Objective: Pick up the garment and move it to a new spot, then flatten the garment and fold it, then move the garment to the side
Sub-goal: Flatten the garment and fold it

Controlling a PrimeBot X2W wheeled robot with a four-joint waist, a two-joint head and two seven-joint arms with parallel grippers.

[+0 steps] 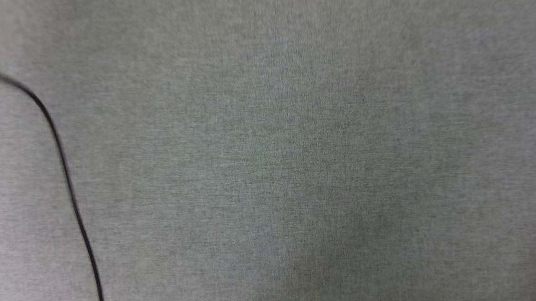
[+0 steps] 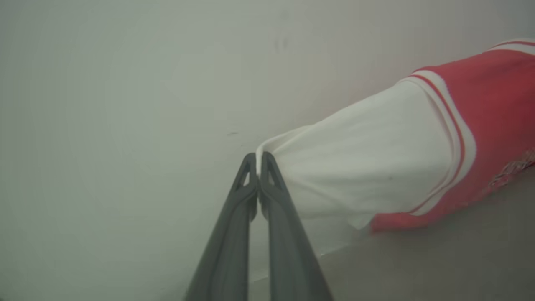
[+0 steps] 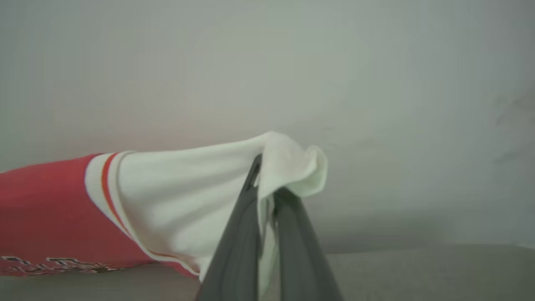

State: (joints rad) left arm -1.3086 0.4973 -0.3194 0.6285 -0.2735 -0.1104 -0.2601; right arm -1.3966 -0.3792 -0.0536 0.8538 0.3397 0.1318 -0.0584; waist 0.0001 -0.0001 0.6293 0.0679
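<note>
Grey woven cloth surface spreads across the head view, with a thin black cable curving down its left side. On the left, the left gripper has its two dark fingers clenched together, nipping only the hem edge of one white short sleeve. From there a red jersey T-shirt with white-and-red striped trim stretches rightward. Its body sags to touch the surface and sits in no bin or basket. Further right, the right gripper is clamped on the other sleeve's cuff, which bunches over its fingertips. Black lettering shows low on the red body.

The left hold looks slight, so pulling the arms apart or lifting unevenly could slip the hem free and drop that side. The bunched cuff may leave a crease once flattened. The cable could snag fabric laid near it.
</note>
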